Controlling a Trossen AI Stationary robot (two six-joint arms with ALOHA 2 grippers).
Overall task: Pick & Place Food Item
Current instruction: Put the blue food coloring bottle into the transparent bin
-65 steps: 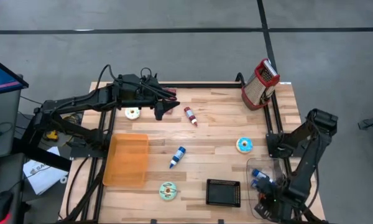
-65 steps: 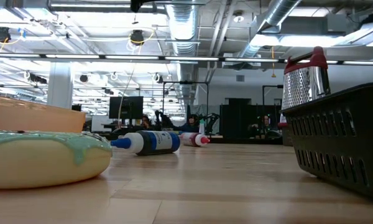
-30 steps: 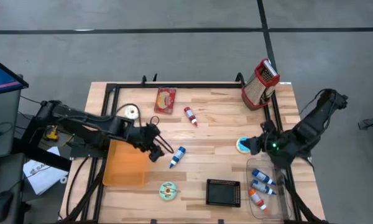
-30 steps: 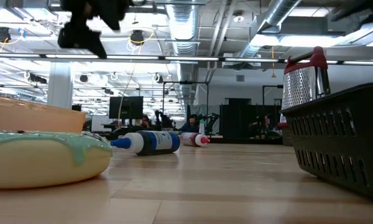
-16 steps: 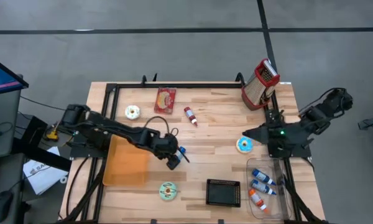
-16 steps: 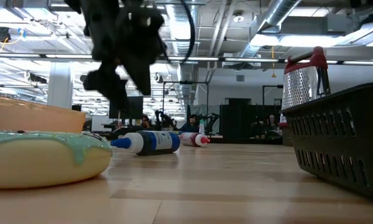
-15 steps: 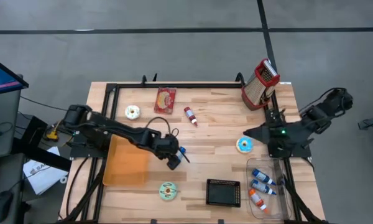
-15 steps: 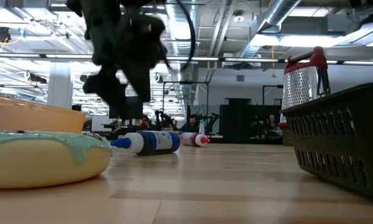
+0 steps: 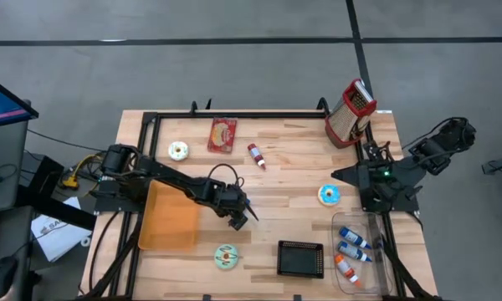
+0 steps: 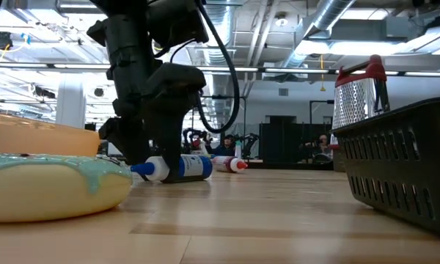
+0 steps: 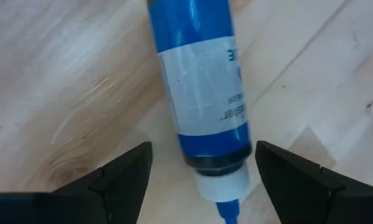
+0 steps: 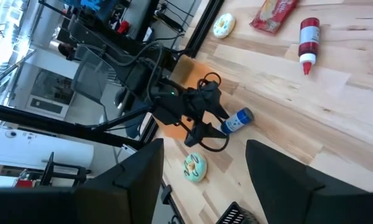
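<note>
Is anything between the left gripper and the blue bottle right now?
Nothing visible. The left gripper is open, one finger on each side of the blue bottle, which lies flat on the table. Only bare wood shows around it.

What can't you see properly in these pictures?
- Blue bottle: in the high view the left pincer covers it; its nozzle is cut off by the left wrist view's edge.
- Bottle label: print too blurred to read.
- Black basket: the low view's edge cuts it off, inside hidden.
</note>
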